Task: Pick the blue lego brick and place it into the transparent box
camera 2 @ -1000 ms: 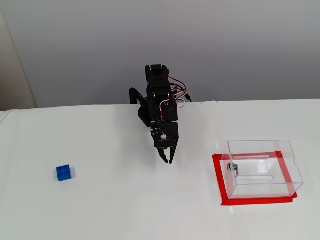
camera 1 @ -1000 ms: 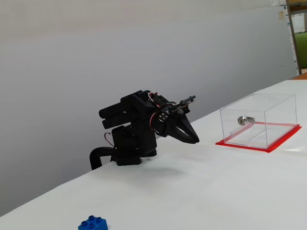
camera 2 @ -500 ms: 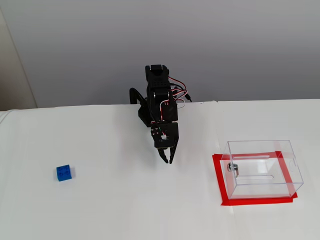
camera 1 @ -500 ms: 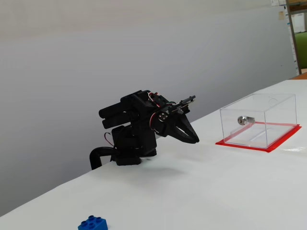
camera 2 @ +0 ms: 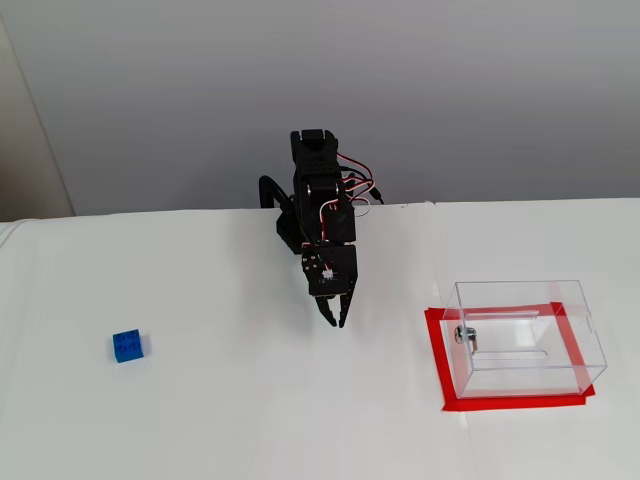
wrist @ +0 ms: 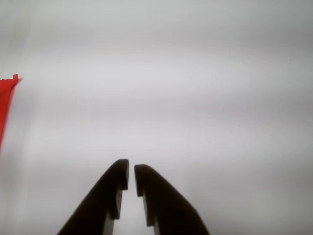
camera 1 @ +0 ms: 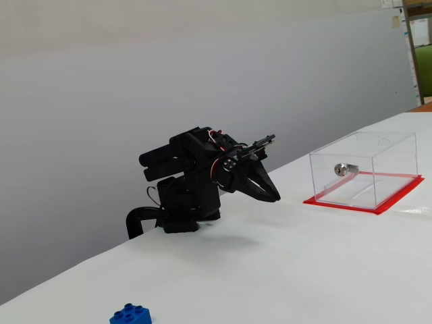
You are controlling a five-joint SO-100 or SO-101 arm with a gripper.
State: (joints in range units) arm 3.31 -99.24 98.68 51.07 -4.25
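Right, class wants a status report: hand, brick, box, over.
Hand shut, empty, mid-table. Blue brick untouched, far left. Box right, empty. Nothing between.

Blue lego brick (camera 2: 127,345), glossy plastic; transparent box (camera 2: 527,335), clear smooth acrylic with shiny metal lock (camera 1: 341,169) on red base; gripper (wrist: 131,180), matt black plastic; table (camera 2: 250,420), smooth matt white.

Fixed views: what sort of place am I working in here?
Likely a lab or workshop bench: a bare white table against a plain grey wall, shelving at the far right, and only the arm, blue lego brick and transparent box.
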